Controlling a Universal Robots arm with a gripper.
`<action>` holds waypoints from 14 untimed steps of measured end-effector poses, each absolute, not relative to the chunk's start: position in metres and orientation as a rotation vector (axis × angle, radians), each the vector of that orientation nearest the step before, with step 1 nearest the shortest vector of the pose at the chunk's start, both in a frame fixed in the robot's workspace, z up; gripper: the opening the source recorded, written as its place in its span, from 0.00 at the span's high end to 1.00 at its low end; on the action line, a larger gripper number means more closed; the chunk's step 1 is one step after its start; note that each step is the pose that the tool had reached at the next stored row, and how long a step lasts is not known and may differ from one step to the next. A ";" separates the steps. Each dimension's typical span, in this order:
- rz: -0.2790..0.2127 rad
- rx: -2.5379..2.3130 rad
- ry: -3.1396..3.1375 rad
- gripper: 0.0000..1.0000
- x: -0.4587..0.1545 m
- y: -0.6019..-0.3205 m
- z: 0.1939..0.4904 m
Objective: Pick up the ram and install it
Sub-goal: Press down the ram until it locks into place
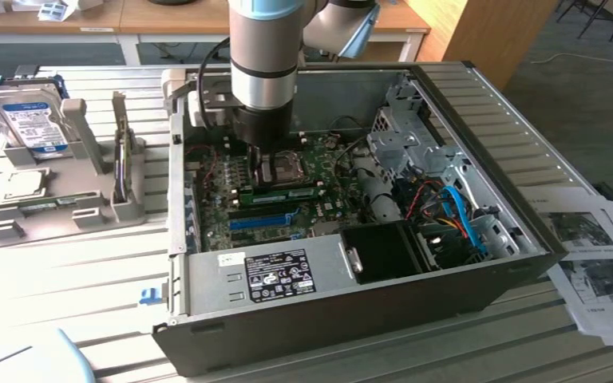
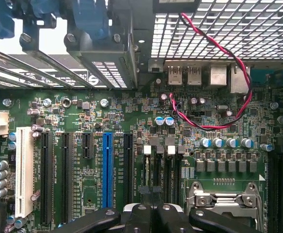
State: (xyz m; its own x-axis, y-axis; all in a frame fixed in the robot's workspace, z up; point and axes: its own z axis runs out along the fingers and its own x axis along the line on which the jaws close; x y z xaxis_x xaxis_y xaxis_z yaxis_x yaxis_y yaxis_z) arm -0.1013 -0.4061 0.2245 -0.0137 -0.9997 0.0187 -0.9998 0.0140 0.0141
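In the exterior view the ram [image 1: 285,194], a narrow green stick with a white sticker, stands on edge among the motherboard slots, just in front of the CPU socket [image 1: 282,167]. My gripper [image 1: 256,158] reaches down into the open computer case [image 1: 520,152], close above the ram's left end; I cannot tell whether it touches it. In the wrist view my gripper [image 2: 153,213] has its black fingers [image 2: 141,216] pressed together over the black memory slots [image 2: 158,167], beside the CPU socket [image 2: 224,204]. Nothing shows between the fingers.
A grey fixture [image 1: 73,211] at the exterior view's left holds a hard drive [image 1: 29,120] and a thin upright piece [image 1: 124,159]. Red-black wires [image 2: 219,124] and a blue slot strip [image 2: 107,167] lie on the motherboard. Papers [image 1: 594,255] sit right of the case.
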 end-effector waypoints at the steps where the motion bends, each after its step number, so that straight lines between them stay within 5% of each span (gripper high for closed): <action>1: 0.005 2.190 -2.220 0.91 -0.101 -0.406 0.224; 14: 0.004 2.191 -2.222 0.91 -0.101 -0.406 0.224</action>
State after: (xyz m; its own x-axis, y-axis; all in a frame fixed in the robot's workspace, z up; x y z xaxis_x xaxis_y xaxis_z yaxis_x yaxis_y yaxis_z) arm -0.1011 -0.4058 0.2236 -0.0138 -0.9998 0.0170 -0.9998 0.0141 0.0128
